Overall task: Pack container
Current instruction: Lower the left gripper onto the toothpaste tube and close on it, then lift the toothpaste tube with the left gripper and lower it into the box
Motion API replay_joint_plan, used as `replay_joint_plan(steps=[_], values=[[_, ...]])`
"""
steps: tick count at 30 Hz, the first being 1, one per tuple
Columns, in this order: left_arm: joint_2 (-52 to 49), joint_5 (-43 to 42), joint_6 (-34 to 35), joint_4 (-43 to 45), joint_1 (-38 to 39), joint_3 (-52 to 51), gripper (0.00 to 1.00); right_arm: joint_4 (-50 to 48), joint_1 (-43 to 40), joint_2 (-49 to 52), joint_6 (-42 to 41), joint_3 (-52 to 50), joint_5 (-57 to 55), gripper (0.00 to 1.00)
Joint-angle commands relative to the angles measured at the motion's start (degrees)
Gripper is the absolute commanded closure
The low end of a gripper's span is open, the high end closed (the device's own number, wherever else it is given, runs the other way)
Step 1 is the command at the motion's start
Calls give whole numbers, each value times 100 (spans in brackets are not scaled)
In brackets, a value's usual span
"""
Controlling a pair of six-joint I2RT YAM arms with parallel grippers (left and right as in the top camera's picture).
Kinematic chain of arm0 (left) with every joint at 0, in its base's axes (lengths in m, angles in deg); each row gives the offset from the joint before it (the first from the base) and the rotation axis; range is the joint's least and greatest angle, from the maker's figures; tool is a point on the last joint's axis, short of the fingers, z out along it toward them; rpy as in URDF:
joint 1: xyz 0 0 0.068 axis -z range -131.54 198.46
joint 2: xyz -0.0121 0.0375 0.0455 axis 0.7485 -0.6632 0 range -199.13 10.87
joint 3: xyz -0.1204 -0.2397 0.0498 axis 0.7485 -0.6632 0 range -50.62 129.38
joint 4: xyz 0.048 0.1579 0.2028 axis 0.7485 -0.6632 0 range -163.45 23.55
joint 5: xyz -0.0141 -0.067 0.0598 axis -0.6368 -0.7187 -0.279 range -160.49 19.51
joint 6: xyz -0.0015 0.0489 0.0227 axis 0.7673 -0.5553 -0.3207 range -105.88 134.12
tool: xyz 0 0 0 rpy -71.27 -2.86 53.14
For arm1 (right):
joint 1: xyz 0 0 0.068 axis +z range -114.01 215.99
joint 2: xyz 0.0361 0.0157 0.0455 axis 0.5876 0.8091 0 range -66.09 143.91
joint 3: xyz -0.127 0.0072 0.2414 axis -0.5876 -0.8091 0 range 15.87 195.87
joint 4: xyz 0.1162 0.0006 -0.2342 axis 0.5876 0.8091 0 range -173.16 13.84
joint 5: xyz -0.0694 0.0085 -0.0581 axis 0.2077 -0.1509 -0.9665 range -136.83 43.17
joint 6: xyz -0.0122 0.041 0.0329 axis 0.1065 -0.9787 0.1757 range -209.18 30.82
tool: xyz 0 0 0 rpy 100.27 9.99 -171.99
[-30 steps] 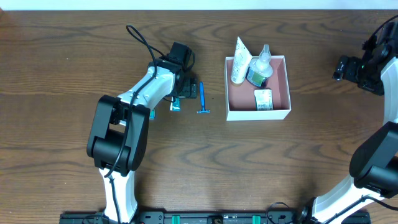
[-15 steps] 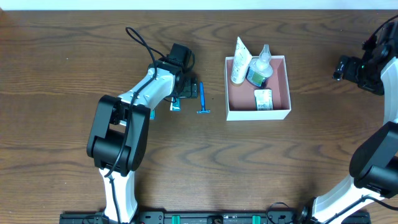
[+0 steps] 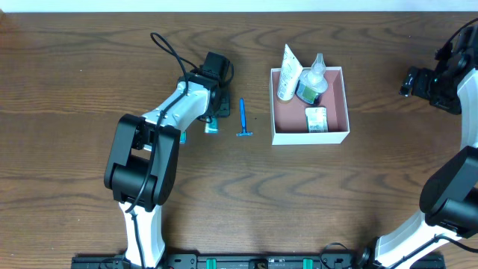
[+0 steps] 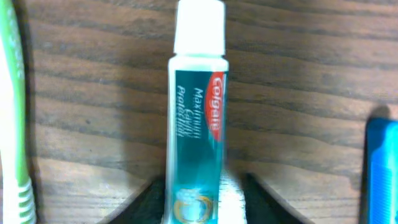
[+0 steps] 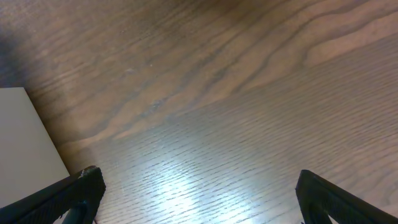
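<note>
Left claw [image 4: 202, 179] closing around the teal-and-white plastic toothpaste tube [image 4: 198, 106], not pinching yet: squeeze mid-body, miss the blue plastic razor [image 3: 241, 116], then haul frame-right to the white-walled, pink-floored square container [image 3: 310, 138] right of frame centre; right claw [image 5: 198, 177] spread, far right.

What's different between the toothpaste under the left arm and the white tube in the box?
The Colgate toothpaste lies flat on the table between the left fingers; the white tube leans on the rim of the container. The toothpaste is teal with a white cap; the white tube is mostly white. Both are squeeze tubes.
</note>
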Motion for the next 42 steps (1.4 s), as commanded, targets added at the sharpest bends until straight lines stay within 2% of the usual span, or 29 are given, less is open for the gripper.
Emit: replay_joint_plan(steps=[1,3,12,16,21,27,33,42], values=[[-68,-15,15,2,-28,-61,78,0,-33,-13,-59,-2,7,1],[-66,-15,13,9,-28,-57,86,0,-33,-13,-59,-2,7,1],[380,-17,7,-245,-28,197,85,0,-33,-13,-59,-2,7,1],[1130,-68,-52,-398,-13,313,85,0,-33,-13,-59,-2,7,1],[2424,-629,-61,-382,201,315,86,0,-33,-13,-59,-2,7,1],[3480,-796,-632,-33,1161,315,85,0,-33,-13,-59,-2,7,1],[3233,-448,-1705,479,2205,313,85,0,-33,-13,-59,-2,7,1],[2100,-212,-2380,1335,2422,313,85,0,-33,-13,-59,-2,7,1]])
